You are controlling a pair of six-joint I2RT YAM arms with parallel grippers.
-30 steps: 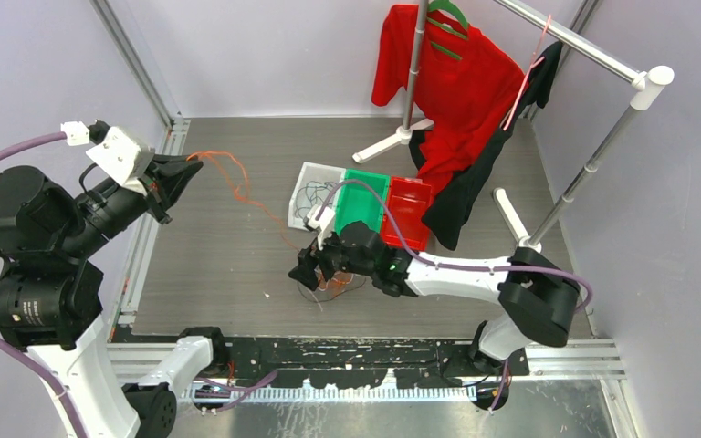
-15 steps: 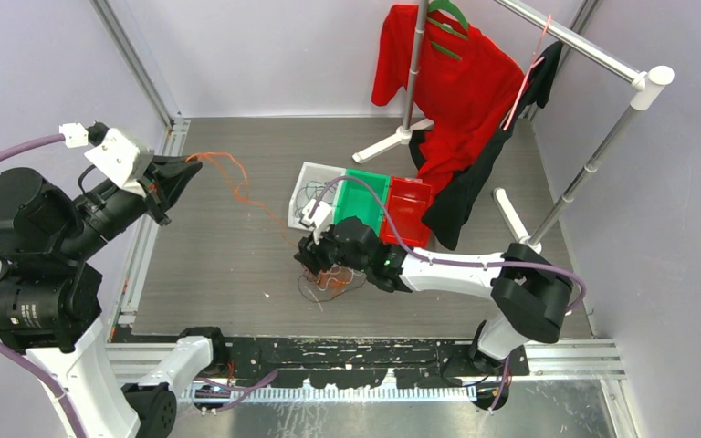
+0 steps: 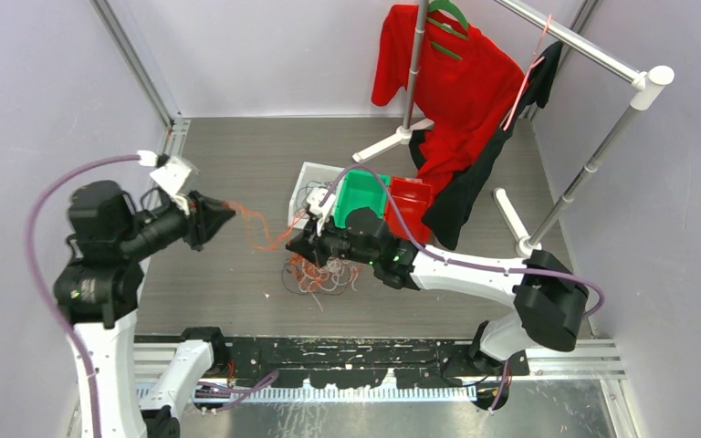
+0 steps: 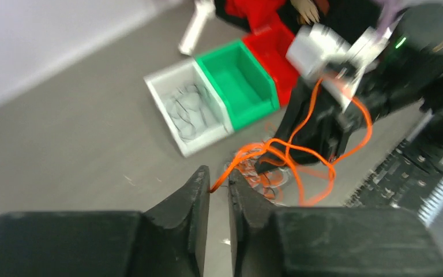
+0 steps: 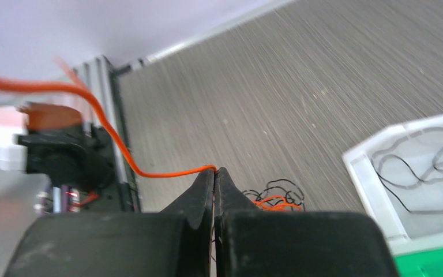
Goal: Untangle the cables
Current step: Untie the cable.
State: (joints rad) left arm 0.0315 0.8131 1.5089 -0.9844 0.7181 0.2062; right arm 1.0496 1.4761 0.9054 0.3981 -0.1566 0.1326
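The cables point(image 3: 319, 274) lie as a loose orange, black and white tangle on the grey table, just under my right arm. One orange cable point(image 3: 260, 228) runs from my right gripper point(image 3: 298, 248) leftwards to my left gripper point(image 3: 228, 215). In the right wrist view the right gripper point(image 5: 216, 170) is shut, with the orange cable point(image 5: 167, 173) pinched at its tips. The left gripper point(image 4: 219, 172) stands open by a narrow gap. The orange cable's point(image 4: 288, 153) end rests against the inner tip of one finger.
A white bin point(image 3: 303, 178) holding black cables stands behind the tangle, with a green bin point(image 3: 365, 192) and a red bin point(image 3: 408, 205) to its right. A clothes rack with a red shirt point(image 3: 447, 82) fills the back right, one foot point(image 3: 392, 141) reaching inward.
My left arm has swung down and right toward the middle, slackening the orange cable, and its jaws have parted slightly. My right gripper has shut on the orange cable.
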